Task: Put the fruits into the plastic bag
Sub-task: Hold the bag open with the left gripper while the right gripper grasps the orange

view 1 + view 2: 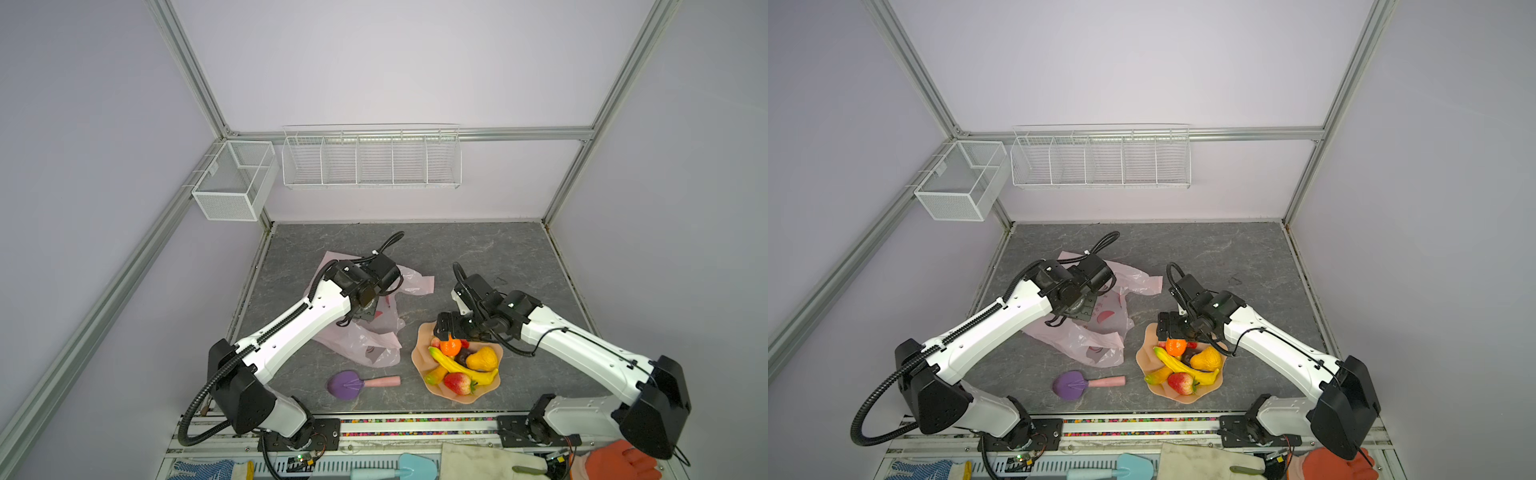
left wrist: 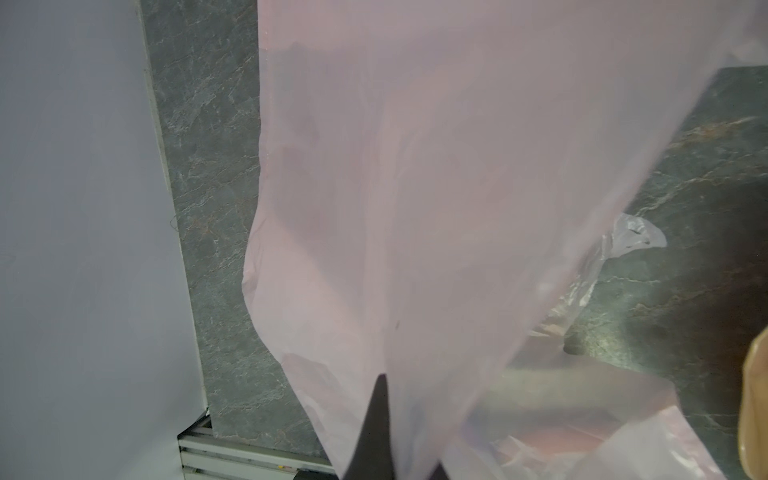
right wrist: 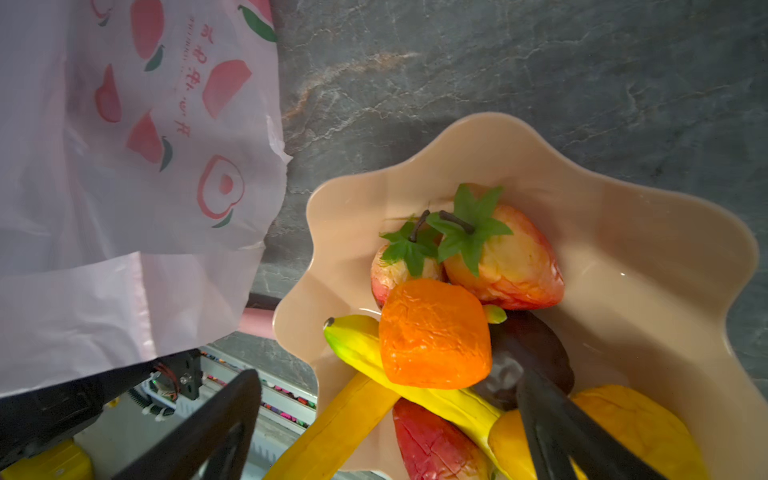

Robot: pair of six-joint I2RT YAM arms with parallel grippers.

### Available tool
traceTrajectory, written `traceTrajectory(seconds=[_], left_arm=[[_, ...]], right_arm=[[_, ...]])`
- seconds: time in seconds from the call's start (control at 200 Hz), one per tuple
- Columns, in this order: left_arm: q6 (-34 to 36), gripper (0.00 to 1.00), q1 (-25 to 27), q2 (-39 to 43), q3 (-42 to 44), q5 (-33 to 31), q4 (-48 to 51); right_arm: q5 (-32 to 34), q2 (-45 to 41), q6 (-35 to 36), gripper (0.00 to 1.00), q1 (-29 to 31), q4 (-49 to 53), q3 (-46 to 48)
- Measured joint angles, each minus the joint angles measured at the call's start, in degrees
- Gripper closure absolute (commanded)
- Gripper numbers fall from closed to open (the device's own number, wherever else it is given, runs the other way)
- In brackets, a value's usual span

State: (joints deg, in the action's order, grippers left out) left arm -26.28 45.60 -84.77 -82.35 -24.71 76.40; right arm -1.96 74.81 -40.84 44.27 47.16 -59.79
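Scoop: purple scoop (image 1: 349,384) with a pink handle, flat at the front of the table (image 1: 498,257); not a task item.
Bowl: peach wavy-edged bowl (image 1: 419,361), front right, just beside the bag; carries every fruit in view.
Fruits: strawberry (image 1: 457,382) at the near rim, bananas (image 1: 455,368) across the middle, pear-like piece (image 1: 482,359), dark piece (image 1: 462,356), orange (image 1: 451,347) on top at the far side, two more strawberries (image 3: 511,266) beyond it. None seen in the bag.
Right gripper: right gripper (image 3: 386,376) spread wide over the orange, one finger either side, nothing held.
Handling, orange: judged light, with a crinkled skin; round, so take it across its widest part. It rests on a banana and may roll if nudged.
Plastic bag: plastic bag (image 1: 374,345) left of the bowl, crumpled on the table, upper film raised.
Left gripper: left gripper (image 2: 381,386) fully closed, pinching a fold of bag film that drapes from it.
Handling, bag: thin, limp, likely slippery; the mouth will not stay open unaided. Hold at the rim or a handle loop.
Back wall: wire baskets (image 1: 370,162), well apart from the work.
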Motion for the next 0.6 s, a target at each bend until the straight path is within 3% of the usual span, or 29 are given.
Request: traceTrajectory(seconds=[0.33,0.6], left_arm=[[2.1,1.00,-1.0,5.5,1.6,9.6,-3.3],[3.5,1.00,-1.0,6.6,3.9,12.9,-4.0]], right_arm=[[7.9,3.0,-7.8,0.08,4.7,3.3,-0.4],[9.9,7.7,-12.1,0.16,6.4,1.7,-0.4]])
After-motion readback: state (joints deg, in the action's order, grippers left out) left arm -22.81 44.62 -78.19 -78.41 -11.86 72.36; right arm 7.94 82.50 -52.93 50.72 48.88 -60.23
